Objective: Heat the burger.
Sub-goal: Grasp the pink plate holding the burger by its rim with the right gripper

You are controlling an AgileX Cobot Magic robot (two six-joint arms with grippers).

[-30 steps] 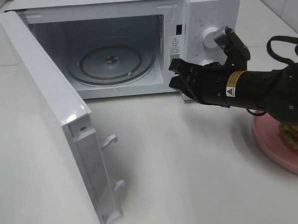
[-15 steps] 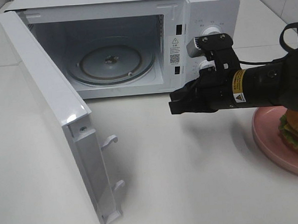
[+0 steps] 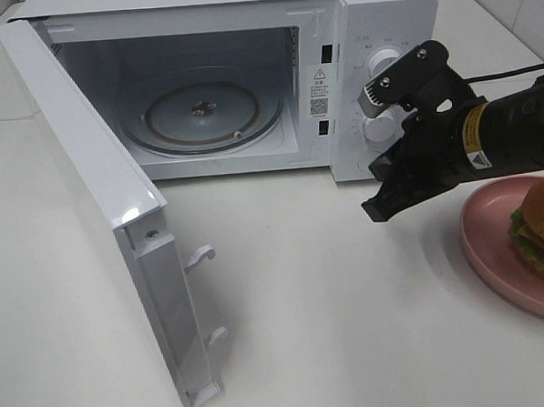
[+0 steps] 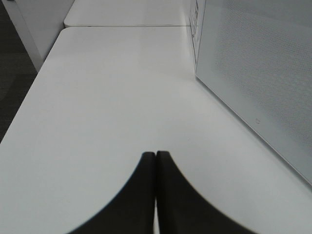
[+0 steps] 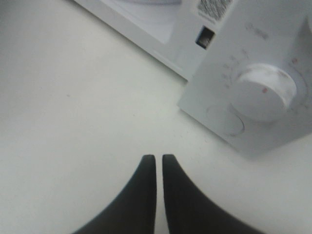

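Note:
The burger (image 3: 540, 230), with a golden-brown bun and green lettuce, sits on a pink plate (image 3: 488, 238) at the right edge of the exterior view. My right gripper (image 3: 380, 209) hovers over the table just left of the plate, in front of the microwave's control panel. Its fingers (image 5: 146, 195) stand almost together with only a thin slit between them, and nothing is held. My left gripper (image 4: 155, 153) is shut and empty over bare white table; it does not show in the exterior view.
The white microwave (image 3: 382, 34) stands at the back with its door (image 3: 88, 177) swung wide open to the left. Its glass turntable (image 3: 202, 114) is bare. A round dial (image 5: 263, 92) on the panel is close ahead of the right gripper.
My right arm has drawn back to the right, from the microwave's opening toward the plate, and its fingertips now point down and left. More of the burger shows.

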